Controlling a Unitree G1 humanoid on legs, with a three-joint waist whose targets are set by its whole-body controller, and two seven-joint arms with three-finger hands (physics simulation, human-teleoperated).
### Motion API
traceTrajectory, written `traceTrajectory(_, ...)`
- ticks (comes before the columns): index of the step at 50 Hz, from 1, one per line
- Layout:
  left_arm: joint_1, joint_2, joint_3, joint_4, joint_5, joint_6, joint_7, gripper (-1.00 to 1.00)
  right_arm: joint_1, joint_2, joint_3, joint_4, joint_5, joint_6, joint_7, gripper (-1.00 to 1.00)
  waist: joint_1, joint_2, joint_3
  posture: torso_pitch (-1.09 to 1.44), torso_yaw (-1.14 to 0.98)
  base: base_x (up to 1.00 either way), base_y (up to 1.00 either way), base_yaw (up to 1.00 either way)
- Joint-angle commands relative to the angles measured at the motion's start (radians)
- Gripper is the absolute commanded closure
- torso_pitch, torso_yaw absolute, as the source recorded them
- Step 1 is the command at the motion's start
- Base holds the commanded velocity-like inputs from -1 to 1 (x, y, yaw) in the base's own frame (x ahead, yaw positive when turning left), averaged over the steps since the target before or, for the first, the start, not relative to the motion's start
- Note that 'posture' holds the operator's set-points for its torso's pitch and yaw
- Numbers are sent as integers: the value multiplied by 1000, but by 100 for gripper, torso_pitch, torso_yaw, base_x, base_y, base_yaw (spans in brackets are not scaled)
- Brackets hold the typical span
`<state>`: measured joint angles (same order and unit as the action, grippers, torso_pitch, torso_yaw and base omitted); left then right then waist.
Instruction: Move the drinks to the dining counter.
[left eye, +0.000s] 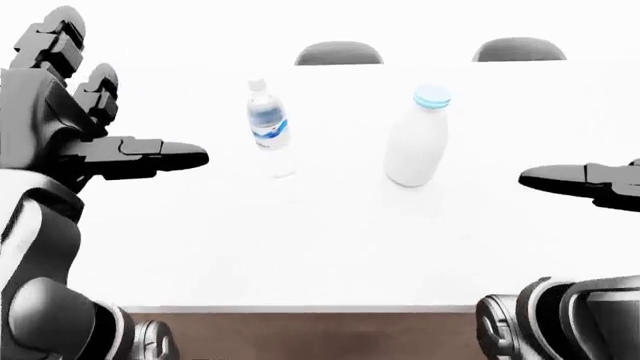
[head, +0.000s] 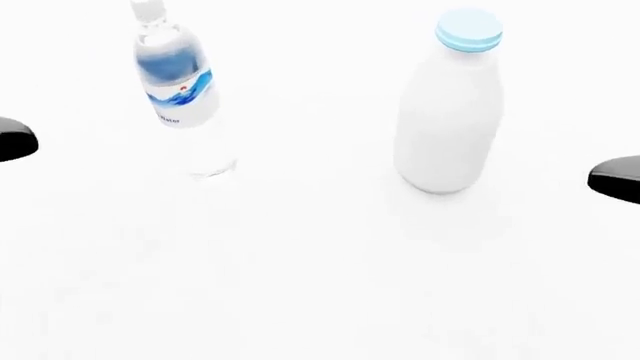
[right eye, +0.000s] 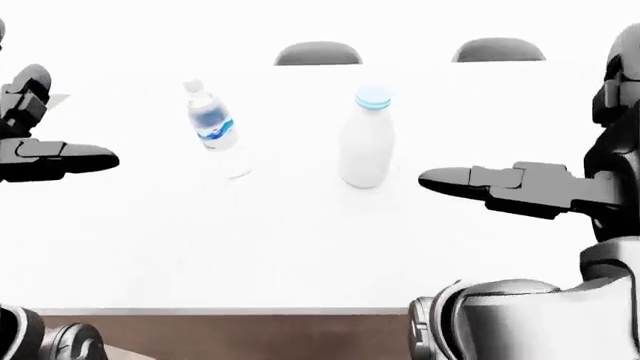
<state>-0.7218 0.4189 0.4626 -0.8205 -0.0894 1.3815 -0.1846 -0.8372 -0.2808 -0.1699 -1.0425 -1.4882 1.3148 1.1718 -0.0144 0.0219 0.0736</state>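
White surface (left eye: 300, 255) already has the water bottle (left eye: 268, 127) and milk bottle (left eye: 416, 139) standing between my spread, empty left robot hand (left eye: 110, 150) and right robot hand (right eye: 500, 184), so looks basically done.

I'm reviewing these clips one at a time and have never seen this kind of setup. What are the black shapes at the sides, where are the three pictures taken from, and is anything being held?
These are simulator renders from three cameras on a humanoid robot's head, looking out over its own arms. The black shapes are its three-finger hands: the left robot hand enters from the left, the right robot hand from the right. Both are open and hold nothing.

On the white counter stand two drinks, apart from each other: a clear water bottle with a blue label, leaning in these views, and to its right a white milk bottle with a light blue cap, upright. The head view is closer and shows only the fingertips at its edges. Two chair backs show beyond the counter's far edge.
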Motion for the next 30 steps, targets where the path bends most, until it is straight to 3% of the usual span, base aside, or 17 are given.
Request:
traceTrajectory(1,-16,30,45,-18,-50,-23,25,-100,-56,-43,-37,-5,-71,-25,101,-100,4,0,-22,0,0,0,0,0)
traceTrajectory(7,5,79,146,-19,-167,-16,79,-100,-96,-142,-96,-5,-196,11,296,-100,1,6,-15,0,0,0,0,0)
traceTrajectory(14,42,140,270,23,-323,-48,180,-100,-91,-252,-153,-5,-257,60,429,-100,1,8,-14,0,0,0,0,0)
traceTrajectory(20,140,199,382,43,-512,-109,289,-100,-18,-376,-196,-5,-215,155,443,-100,1,11,-15,0,0,0,0,0)
traceTrajectory(30,299,335,452,108,-885,-321,581,-100,63,-507,-256,-5,-151,265,443,-100,1,14,-20,0,0,0,0,0)
